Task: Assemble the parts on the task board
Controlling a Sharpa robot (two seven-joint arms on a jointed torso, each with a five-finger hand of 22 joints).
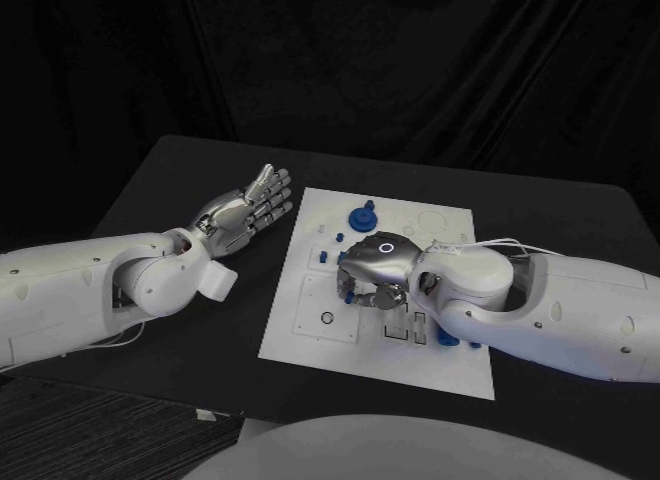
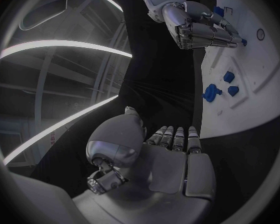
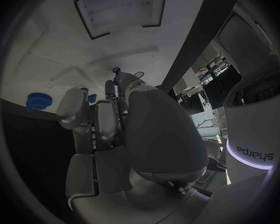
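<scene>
While our left arm reaches in over the dark table (image 1: 200, 160), we see the left hand (image 1: 248, 212) lying off the task board's left edge, palm turned up, its fingers (image 1: 271, 187) stretched out straight and side by side, holding nothing and touching nothing. In the left wrist view the same hand (image 2: 159, 169) shows its fingers extended together toward the board.

Moving rightward, we come to the task board (image 1: 316, 345), a white plate lying flat in the middle of the table. Near its far edge stands a round blue part (image 1: 362, 216), and small blue parts (image 1: 330, 236) sit just beside it.

Over the middle of the board hangs our right hand (image 1: 373, 272), knuckles up, its fingers (image 1: 371, 296) curled down toward the plate. The right wrist view shows the fingers (image 3: 107, 117) drawn close together, with a bit of blue at their tips (image 3: 117, 70), but we cannot tell whether they grip a part or only rest at it. More blue parts (image 1: 448, 339) lie on the board just by the right wrist.
</scene>
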